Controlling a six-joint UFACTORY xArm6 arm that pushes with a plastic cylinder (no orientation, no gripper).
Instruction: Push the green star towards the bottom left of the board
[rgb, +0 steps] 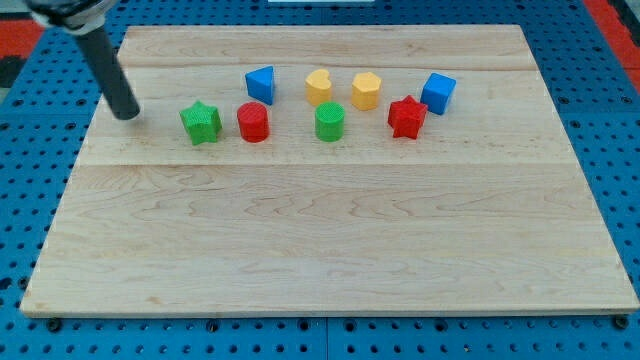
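Camera view shows our rod coming down from the view's top left, with my tip (127, 113) resting on the wooden board (320, 260) near its left edge. We carry no pincer at all, only this straight rod, so nothing can spread, close or pinch; we can only shove.

We find the green star (201, 123) in the upper left part of the board, at the left end of a loose row of blocks. My tip sits to the star's left and a touch higher, near it but apart from it, with bare wood between. Just beside the star on its right stands a red cylinder (254, 122), seemingly not touching, though the gap is hard to judge from here.

We judge the star to be a small, light, rigid plastic piece that should slide easily on smooth wood. Its points make it prone to spin if struck off-centre, so we would press on its upper right side, in a notch between two arms, aiming through its middle. That means getting round the star first, since my tip now stands on the wrong side for a push towards the bottom left.
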